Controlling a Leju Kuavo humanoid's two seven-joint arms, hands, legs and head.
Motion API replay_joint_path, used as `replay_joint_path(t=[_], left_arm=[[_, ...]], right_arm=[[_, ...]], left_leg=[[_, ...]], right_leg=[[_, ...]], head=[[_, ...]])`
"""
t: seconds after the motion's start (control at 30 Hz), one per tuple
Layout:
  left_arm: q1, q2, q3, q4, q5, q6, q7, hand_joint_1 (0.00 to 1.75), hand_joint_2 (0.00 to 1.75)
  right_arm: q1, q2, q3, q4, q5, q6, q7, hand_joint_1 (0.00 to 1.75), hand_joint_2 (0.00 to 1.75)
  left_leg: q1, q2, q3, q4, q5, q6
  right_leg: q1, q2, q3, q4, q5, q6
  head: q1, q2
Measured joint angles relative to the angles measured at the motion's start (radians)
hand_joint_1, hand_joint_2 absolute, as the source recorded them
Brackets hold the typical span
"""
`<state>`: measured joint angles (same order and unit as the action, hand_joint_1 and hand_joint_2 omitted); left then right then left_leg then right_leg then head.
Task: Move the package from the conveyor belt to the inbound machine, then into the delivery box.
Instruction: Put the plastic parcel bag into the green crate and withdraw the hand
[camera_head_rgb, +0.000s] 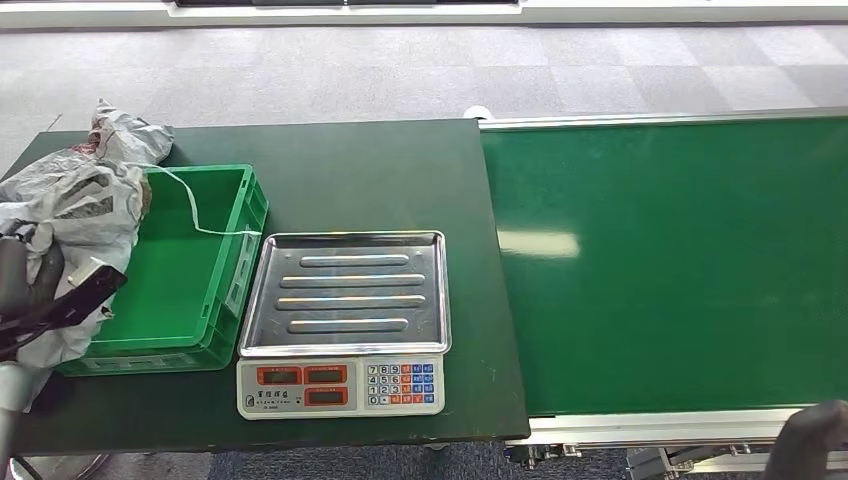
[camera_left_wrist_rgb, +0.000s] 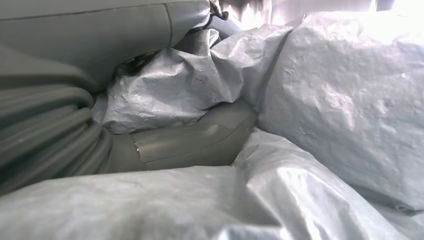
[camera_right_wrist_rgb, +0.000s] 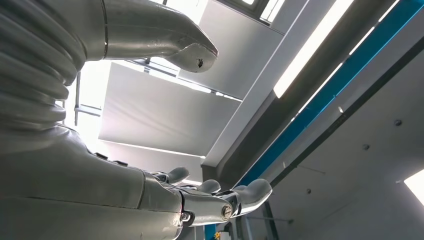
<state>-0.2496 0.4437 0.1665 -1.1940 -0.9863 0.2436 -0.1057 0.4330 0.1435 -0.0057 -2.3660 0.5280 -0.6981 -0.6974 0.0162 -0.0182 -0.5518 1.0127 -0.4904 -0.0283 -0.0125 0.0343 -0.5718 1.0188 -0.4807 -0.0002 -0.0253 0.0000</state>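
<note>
The package (camera_head_rgb: 75, 215), a crinkly grey plastic bag, is up at the far left of the dark tabletop (camera_head_rgb: 350, 170), hanging over the left rim of the green box (camera_head_rgb: 215, 330). The robot's left hand (camera_head_rgb: 35, 290) is wrapped in it, and in the left wrist view the thick grey thumb (camera_left_wrist_rgb: 200, 140) presses into the folds of the bag, so the fingers are grasping the package. Part of the bag droops over the box and part hangs outside its left wall, so it is not down inside yet. A thin white strip (camera_head_rgb: 195, 215) curls from the bag across the box's far right corner. The green conveyor belt (camera_head_rgb: 670, 260) on the right carries no package, and the shiny tray of the scale (camera_head_rgb: 345, 295), which I take to be the inbound machine, between the box and the belt, has nothing on it either. So I think the trip from belt to scale is done, and the last part is under way. What is left, I would guess, is to bring the bag fully over the box and let it go. The right hand (camera_right_wrist_rgb: 200, 200) holds nothing, its fingers spread apart and stretched out toward the ceiling; a dark bit of that arm shows at the near right corner of the head view.
</note>
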Motion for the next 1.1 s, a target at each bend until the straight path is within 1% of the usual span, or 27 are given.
replay_joint_path(t=[0.07, 0.1, 0.2, 0.33, 0.47, 0.6, 0.77, 0.83, 0.93, 1.0, 1.1], left_arm=[[0.027, -0.027, 0.003, 0.014, -0.001, -0.035, -0.008, 0.21, 1.75], [0.036, -0.036, 0.004, 0.022, -0.001, -0.054, -0.01, 0.0, 1.75], [0.047, -0.058, 0.004, 0.052, -0.01, -0.082, -0.015, 0.0, 1.75], [0.043, -0.09, 0.004, 0.099, -0.022, -0.081, -0.021, 0.0, 1.75], [0.028, -0.105, 0.004, 0.124, -0.022, -0.081, -0.022, 0.0, 1.75], [0.017, -0.114, 0.004, 0.136, -0.022, -0.081, -0.021, 0.0, 0.0], [0.011, -0.129, 0.006, 0.141, -0.001, -0.07, -0.012, 0.0, 0.0], [0.014, -0.145, 0.009, 0.126, 0.05, -0.064, -0.017, 0.0, 0.0], [0.025, -0.176, 0.012, 0.061, 0.184, -0.041, -0.031, 0.0, 0.0], [0.037, -0.2, 0.012, -0.018, 0.29, 0.024, -0.056, 0.0, 0.0], [0.075, -0.255, 0.009, -0.209, 0.493, 0.176, -0.144, 0.0, 0.0]], right_arm=[[0.0, -0.005, 0.0, 0.001, -0.01, 0.0, 0.0, 0.0, 1.75], [0.0, -0.007, 0.0, 0.002, -0.013, 0.0, 0.0, 0.0, 1.75], [-0.001, -0.011, 0.0, 0.006, -0.016, 0.0, 0.0, 0.0, 1.75], [-0.003, -0.017, 0.0, 0.012, -0.018, 0.0, 0.0, 0.0, 1.75], [-0.007, -0.022, 0.0, 0.018, -0.019, 0.0, 0.0, 0.0, 1.75], [-0.008, -0.024, 0.0, 0.02, -0.019, 0.0, 0.0, 0.0, 1.75], [-0.006, -0.026, 0.0, 0.02, -0.019, 0.0, 0.0, 0.0, 1.75], [-0.004, -0.027, 0.0, 0.02, -0.019, 0.0, 0.0, 0.0, 1.75], [-0.002, -0.027, 0.0, 0.023, -0.019, 0.0, 0.0, 0.0, 1.75], [-0.002, -0.027, 0.0, 0.027, -0.017, 0.0, 0.0, 0.0, 1.75], [-0.002, -0.025, 0.0, 0.034, -0.004, 0.0, 0.0, 0.0, 1.75]], left_leg=[[0.0, 0.0, 0.0, 0.0, 0.0, 0.0], [0.0, 0.0, -0.001, 0.0, 0.0, 0.0], [0.0, 0.0, 0.0, 0.0, 0.0, 0.0], [0.0, -0.001, 0.0, 0.0, 0.0, 0.0], [0.0, -0.001, 0.001, 0.0, 0.0, 0.0], [0.0, -0.001, 0.001, 0.0, 0.0, 0.0], [0.0, -0.002, 0.001, 0.0, 0.0, 0.0], [0.0, -0.002, 0.001, 0.0, 0.0, 0.0], [0.0, -0.002, 0.0, 0.0, 0.0, 0.0], [0.0, -0.002, 0.0, 0.001, 0.0, 0.001], [0.0, -0.002, 0.0, 0.001, -0.001, 0.001]], right_leg=[[0.0, 0.0, 0.0, 0.0, 0.0, 0.0], [0.0, 0.0, 0.0, 0.0, 0.0, 0.0], [-0.001, -0.001, 0.0, 0.0, 0.0, 0.0], [-0.001, -0.001, 0.0, 0.0, 0.0, 0.0], [0.0, -0.002, 0.001, 0.0, 0.0, 0.0], [0.0, -0.002, 0.002, 0.0, 0.0, 0.0], [0.0, -0.002, 0.002, 0.0, 0.0, 0.0], [0.0, -0.002, 0.001, 0.0, 0.0, 0.0], [0.0, -0.002, 0.001, 0.0, 0.0, 0.0], [0.0, -0.002, 0.001, 0.0, 0.0, 0.0], [-0.001, -0.001, 0.0, 0.0, 0.0, 0.0]], head=[[0.0, 0.0], [0.0, 0.0], [0.0, 0.0], [0.0, 0.0], [0.0, 0.0], [0.0, 0.0], [0.0, 0.0], [0.0, 0.0], [0.0, 0.0], [0.0, 0.0], [0.0, 0.0]])
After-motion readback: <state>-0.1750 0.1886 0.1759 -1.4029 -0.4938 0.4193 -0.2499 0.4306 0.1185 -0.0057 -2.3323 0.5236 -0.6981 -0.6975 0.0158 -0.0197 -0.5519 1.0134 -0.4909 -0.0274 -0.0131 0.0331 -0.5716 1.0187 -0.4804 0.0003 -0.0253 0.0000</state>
